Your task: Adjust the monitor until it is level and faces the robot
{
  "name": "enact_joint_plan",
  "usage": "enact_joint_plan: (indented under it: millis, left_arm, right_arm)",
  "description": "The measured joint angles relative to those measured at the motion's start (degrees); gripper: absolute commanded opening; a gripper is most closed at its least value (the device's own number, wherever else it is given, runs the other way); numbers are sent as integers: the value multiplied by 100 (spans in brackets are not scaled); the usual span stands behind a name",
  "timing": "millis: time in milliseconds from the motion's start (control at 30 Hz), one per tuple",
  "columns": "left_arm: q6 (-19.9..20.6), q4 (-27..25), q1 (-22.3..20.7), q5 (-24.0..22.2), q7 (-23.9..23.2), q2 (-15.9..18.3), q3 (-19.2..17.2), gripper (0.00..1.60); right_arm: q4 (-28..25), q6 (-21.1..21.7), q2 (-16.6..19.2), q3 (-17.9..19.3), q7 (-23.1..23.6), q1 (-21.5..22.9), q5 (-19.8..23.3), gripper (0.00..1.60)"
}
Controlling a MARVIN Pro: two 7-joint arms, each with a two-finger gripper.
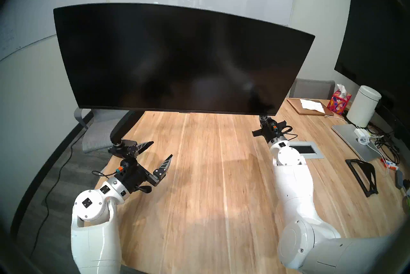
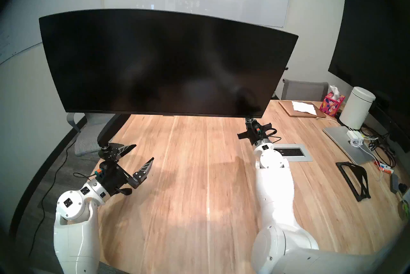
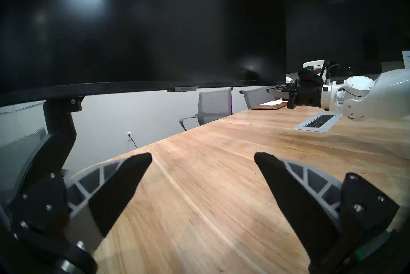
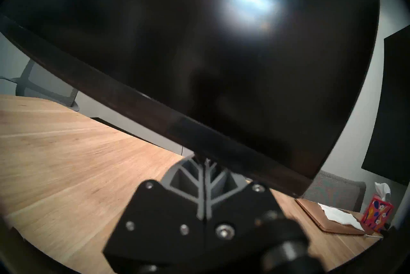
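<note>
Glossy curved black monitor over grained wood table, left claw spread empty, right claw pressed closed beneath bezel.

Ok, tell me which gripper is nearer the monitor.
Right. The right gripper sits shut under the monitor at its lower right corner; the left gripper hangs open over the table, below its left end.

The left arm is being held low at the near left, its gripper spread wide and pointed right and far. The right arm is being stretched far on the right, its gripper pressed shut, fingers together and aimed about level.
</note>
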Motion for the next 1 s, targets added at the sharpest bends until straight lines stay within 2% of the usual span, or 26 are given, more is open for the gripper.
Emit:
enact_joint_plan:
  millis: [1000]
  left_arm:
    - [-1,3,-1,0,-1,1,0,160]
  right_arm:
    - [-161,29,119,-1,-67,102,-13,0]
